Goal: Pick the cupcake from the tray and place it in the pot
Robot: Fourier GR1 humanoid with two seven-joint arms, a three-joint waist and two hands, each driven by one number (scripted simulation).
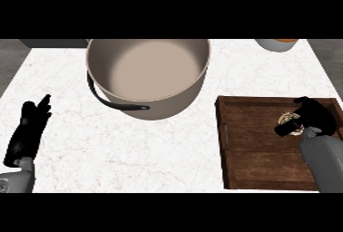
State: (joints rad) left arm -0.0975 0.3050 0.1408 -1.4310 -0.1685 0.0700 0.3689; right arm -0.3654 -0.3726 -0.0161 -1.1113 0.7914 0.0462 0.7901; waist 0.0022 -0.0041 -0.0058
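Your right hand sits over the tray, fingers curled round the cupcake; your left hand rests open on the tabletop, holding nothing.

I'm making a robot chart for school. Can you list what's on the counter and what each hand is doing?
pot: big, beige, black handle, nothing inside, back middle of the counter
tray: dark wood, at the right
cupcake: on the tray, mostly hidden by the hand
right hand: curled round the cupcake
left hand: open, resting at the left edge
bowl: grey, cut off at the back right
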